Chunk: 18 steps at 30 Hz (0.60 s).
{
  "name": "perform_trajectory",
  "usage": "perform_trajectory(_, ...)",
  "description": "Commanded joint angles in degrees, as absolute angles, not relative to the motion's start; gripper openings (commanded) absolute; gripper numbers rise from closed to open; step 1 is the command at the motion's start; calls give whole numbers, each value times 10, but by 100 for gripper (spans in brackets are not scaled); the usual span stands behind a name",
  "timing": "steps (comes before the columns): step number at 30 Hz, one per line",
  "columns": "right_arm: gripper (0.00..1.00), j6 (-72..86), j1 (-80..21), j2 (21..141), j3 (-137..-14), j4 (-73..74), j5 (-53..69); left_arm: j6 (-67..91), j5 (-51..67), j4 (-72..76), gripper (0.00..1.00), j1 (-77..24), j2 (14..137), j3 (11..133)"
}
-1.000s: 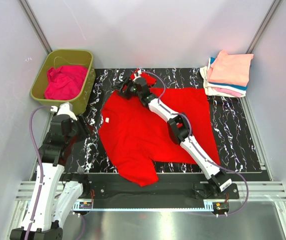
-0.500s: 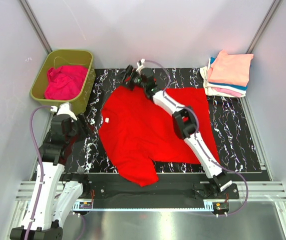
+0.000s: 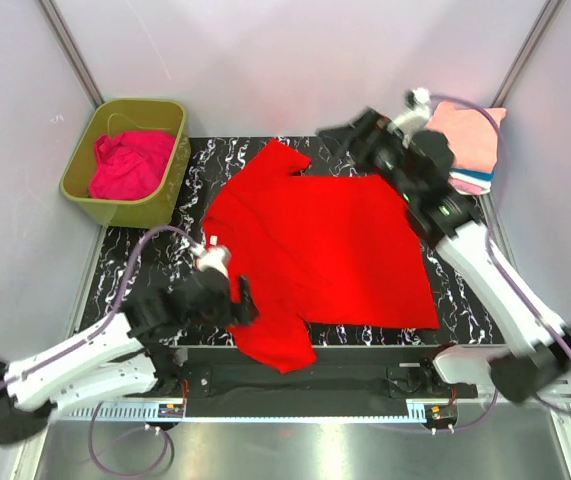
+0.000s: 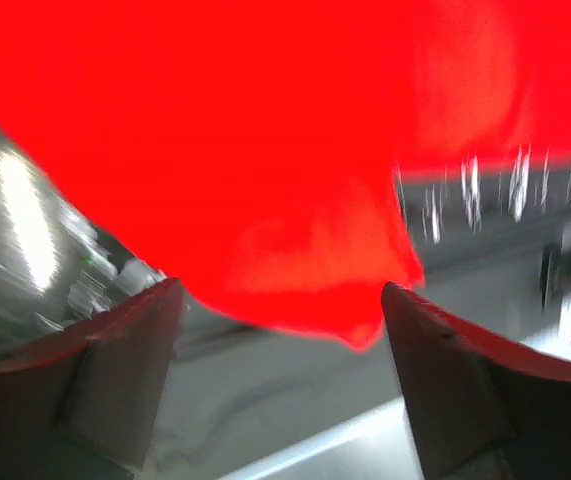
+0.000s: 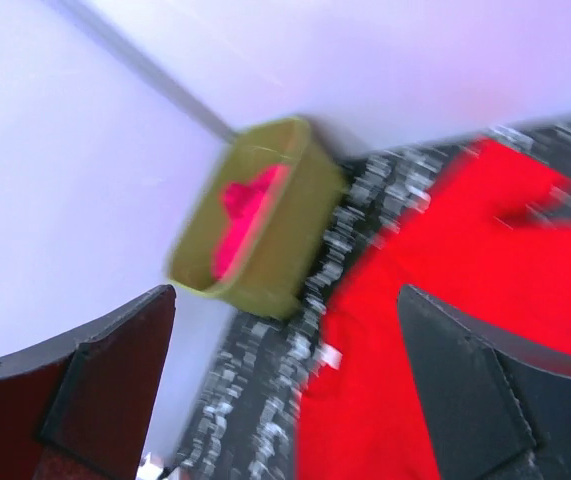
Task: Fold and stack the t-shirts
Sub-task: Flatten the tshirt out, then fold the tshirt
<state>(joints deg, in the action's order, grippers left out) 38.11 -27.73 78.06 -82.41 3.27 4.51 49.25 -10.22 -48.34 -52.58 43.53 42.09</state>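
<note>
Red t-shirt (image 3: 315,250) just lying on the black marbled mat (image 3: 200,175), pale walls (image 3: 295,60) around, left gripper (image 4: 280,300) and right gripper (image 5: 285,300) both gaping, empty.

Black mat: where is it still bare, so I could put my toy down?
Bare: the strip between the green tub and the red shirt, and the mat right of the shirt, beside the right arm. Crowded: the middle, all shirt; the far right corner, with the folded stack; the near left, where the left arm lies.
</note>
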Motion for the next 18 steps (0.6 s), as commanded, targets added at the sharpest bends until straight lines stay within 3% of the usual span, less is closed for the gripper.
perform_trajectory(1,100,361,-278,722,-699,215,-104,665,-165,-475,97,-694,466,389)
perform_trajectory(4,100,372,-277,662,-637,271,-101,732,-203,-447,99,-808,549,405)
perform_trajectory(7,100,381,-277,623,-588,313,-96,727,-205,-424,99,-853,669,458)
perform_trajectory(12,100,397,-277,569,-540,345,-90,694,-243,-492,95,-885,843,589)
perform_trajectory(18,100,391,-277,541,-526,384,-97,659,-232,-487,84,-894,889,613)
